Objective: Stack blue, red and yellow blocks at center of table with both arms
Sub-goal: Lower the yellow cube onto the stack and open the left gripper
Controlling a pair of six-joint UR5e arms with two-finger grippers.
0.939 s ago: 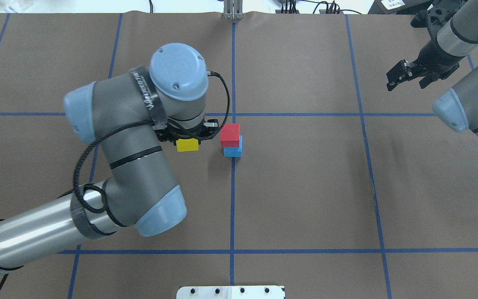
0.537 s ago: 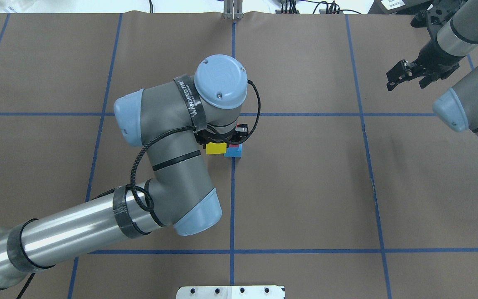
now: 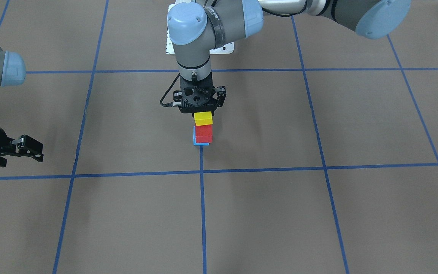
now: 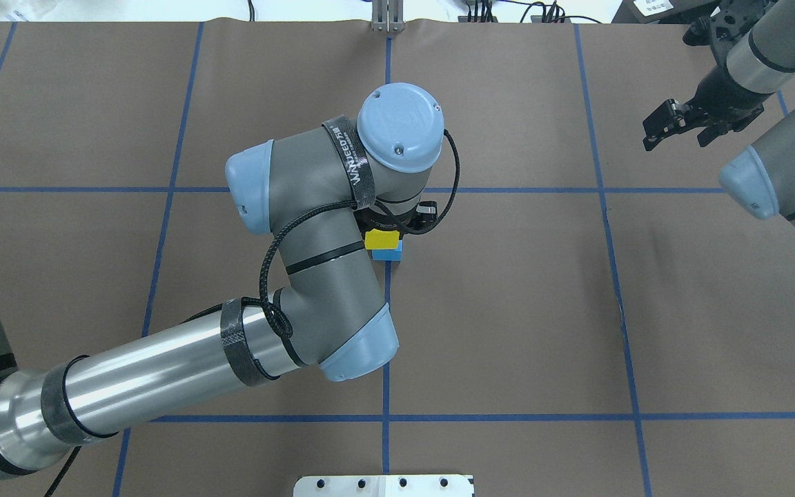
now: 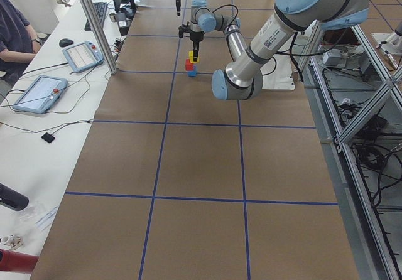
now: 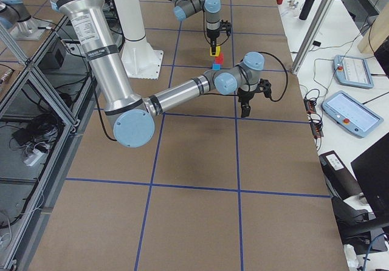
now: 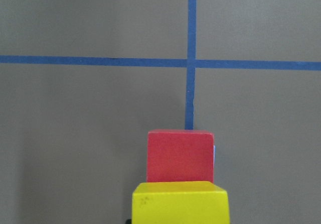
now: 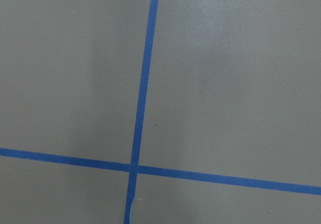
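A red block (image 3: 203, 134) sits on a blue block (image 3: 195, 140) at the table's centre, on a blue tape line, just short of where the lines meet. My left gripper (image 3: 203, 115) is shut on a yellow block (image 3: 203, 118) and holds it straight over the red block, at or just above its top; I cannot tell if they touch. In the overhead view the yellow block (image 4: 381, 239) hides the red one and only an edge of the blue block (image 4: 389, 255) shows. The left wrist view shows the yellow block (image 7: 180, 203) over the red block (image 7: 179, 155). My right gripper (image 4: 673, 134) is open and empty at the far right.
Brown paper with a blue tape grid (image 4: 387, 331) covers the table. A white mounting plate (image 4: 384, 485) lies at the robot's edge. The left arm's elbow (image 4: 356, 345) hangs over the table near the stack. A seated person (image 5: 12, 35) and tablets are beside the table.
My left arm has moved right with the yellow block, from beside the stack to directly over the red block. The right arm has not moved.
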